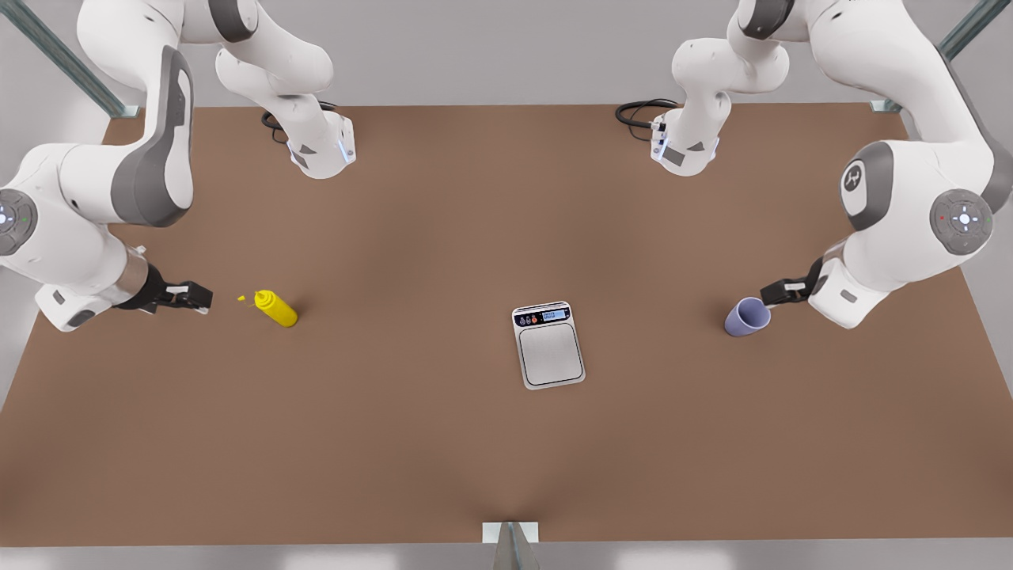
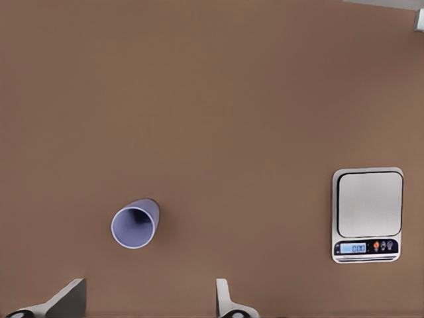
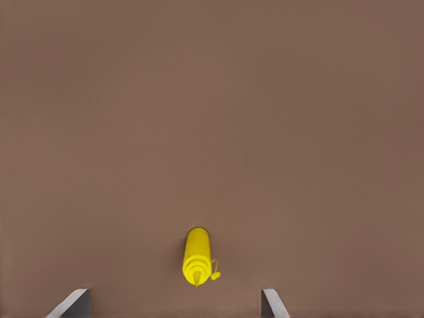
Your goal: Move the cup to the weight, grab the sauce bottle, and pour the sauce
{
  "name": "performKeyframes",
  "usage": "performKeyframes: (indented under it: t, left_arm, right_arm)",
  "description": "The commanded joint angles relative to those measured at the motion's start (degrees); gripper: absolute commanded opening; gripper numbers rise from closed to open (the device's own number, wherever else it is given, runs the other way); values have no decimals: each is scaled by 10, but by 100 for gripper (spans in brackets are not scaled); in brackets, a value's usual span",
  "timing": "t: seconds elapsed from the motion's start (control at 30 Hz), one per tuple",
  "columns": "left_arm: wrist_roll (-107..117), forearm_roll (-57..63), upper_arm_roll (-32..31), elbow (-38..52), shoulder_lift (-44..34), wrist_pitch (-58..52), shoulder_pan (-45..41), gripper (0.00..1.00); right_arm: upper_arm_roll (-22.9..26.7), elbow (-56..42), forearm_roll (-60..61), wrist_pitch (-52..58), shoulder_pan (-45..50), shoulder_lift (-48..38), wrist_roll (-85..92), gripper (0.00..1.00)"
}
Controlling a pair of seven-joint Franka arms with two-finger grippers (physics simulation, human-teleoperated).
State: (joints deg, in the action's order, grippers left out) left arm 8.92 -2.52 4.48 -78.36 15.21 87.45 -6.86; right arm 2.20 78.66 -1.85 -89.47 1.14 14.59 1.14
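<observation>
- Here the brown surface carries three things spread in a row across the front view: the bottle toward that view's left, the scale near the middle, and the cup toward its right.
- The left claw sits at the front view's right, just beside the cup and apart from it; in the left wrist view its two fingers stand wide, with the cup ahead of the gap and nothing between them.
- The cup stands on the surface, its dark inside showing through the open mouth; it is well apart from the scale.
- The scale lies flat, its silver plate bare, its dark strip with the lit display at the end farther from the front camera.
- The right claw is at the front view's left, well above the surface and near the bottle without touching it; in the right wrist view its fingers are spread wide and hold nothing.
- The bottle lies ahead of that gap, its pointed nozzle toward the right claw.
- A tiny yellow bit shows just off the nozzle, between the bottle and the claw; what it is cannot be told.
- The bottle is well apart from the scale and farther still from the cup.
</observation>
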Motion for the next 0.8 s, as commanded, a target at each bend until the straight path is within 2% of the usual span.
performKeyframes:
  t: [0.0, 0.07, 0.17, 0.27, 0.43, 0.5, 0.57, 0.77]
  left_arm:
    - [0, -2, 0, 0, 1, 1, 0, 100]
    - [0, -3, 8, -21, 0, 20, 1, 100]
    - [-12, -1, 25, -103, -20, 74, 0, 100]
    - [-14, -1, 37, -284, -84, 209, 0, 100]
    - [-14, -1, 38, -377, -86, 308, -1, 100]
    - [-14, -1, 38, -404, -84, 341, -1, 100]
    - [-14, -1, 38, -409, -74, 352, -1, 93]
    - [-14, -1, 38, -414, -27, 399, -1, 82]
  right_arm:
    - [-1, 0, 0, 0, 0, 0, 0, 100]
    - [-1, 1, -1, 0, 1, 0, 0, 100]
    - [-2, 2, -1, 8, 0, 3, 0, 100]
    - [-2, 11, -1, 3, 1, 3, 1, 100]
    - [-2, 17, -1, 1, 1, 10, 1, 100]
    - [-2, 17, -1, -1, 1, 10, 1, 100]
    - [-2, 17, -1, 0, 1, 10, 1, 100]
    - [-2, 18, -1, -1, 1, 12, 1, 100]
